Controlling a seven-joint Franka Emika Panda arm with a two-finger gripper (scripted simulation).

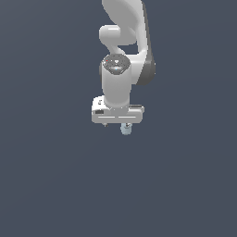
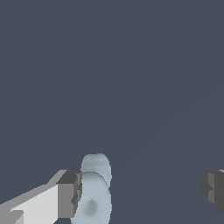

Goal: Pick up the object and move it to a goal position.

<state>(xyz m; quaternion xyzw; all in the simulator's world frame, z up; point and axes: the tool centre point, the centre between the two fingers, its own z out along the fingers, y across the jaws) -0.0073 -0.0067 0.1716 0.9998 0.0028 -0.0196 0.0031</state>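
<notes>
The object (image 1: 125,129) is a tiny pale light-blue stubby cylinder, showing just below the white gripper bar toward the exterior view's right. In the wrist view the object (image 2: 95,188) sits right against one grey fingertip (image 2: 68,194), while the other fingertip (image 2: 213,188) is far from it across a wide gap. My gripper (image 1: 115,125) is open, with the jaws spread wide and not closed on the object. I cannot tell whether the near finger actually touches the object.
The white and grey arm (image 1: 121,55) rises behind the gripper toward the top of the exterior view. All around is a plain dark grey-blue surface with no other objects, and no goal marker shows.
</notes>
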